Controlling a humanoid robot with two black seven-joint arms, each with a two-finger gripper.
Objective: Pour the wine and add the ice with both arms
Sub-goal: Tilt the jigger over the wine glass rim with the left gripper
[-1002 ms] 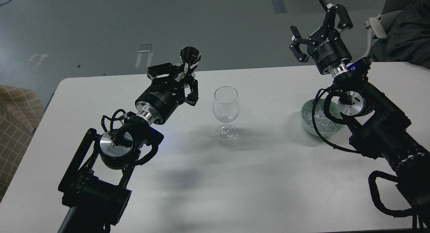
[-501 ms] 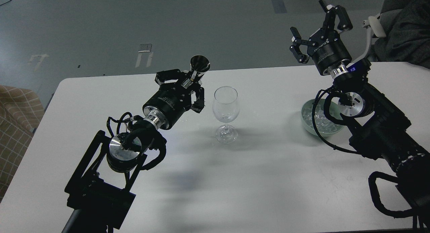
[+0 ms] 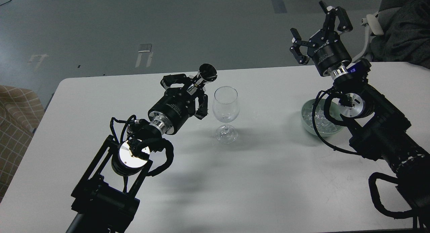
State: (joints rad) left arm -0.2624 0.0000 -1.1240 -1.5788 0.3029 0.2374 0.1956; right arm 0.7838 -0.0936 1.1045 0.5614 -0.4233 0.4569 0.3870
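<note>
A clear stemmed glass (image 3: pixel 226 112) stands upright near the middle of the white table (image 3: pixel 255 179). My left gripper (image 3: pixel 191 90) is shut on a small dark metal measuring cup (image 3: pixel 205 73), tilted with its mouth toward the glass, just left of the glass rim. No wine is visible. A pale green bowl (image 3: pixel 306 108) at the right holds a heap of clear ice cubes (image 3: pixel 321 122), partly hidden by my right arm. My right gripper (image 3: pixel 319 26) is open and empty, raised above and behind the bowl.
A chair with dark cloth (image 3: pixel 399 35) stands behind the table's far right corner. A tan checked seat (image 3: pixel 15 122) is beside the left edge. Grey floor lies beyond the far edge.
My left gripper has moved right with the measuring cup, closer to the glass rim, and tilted it further. The right gripper has barely shifted.
</note>
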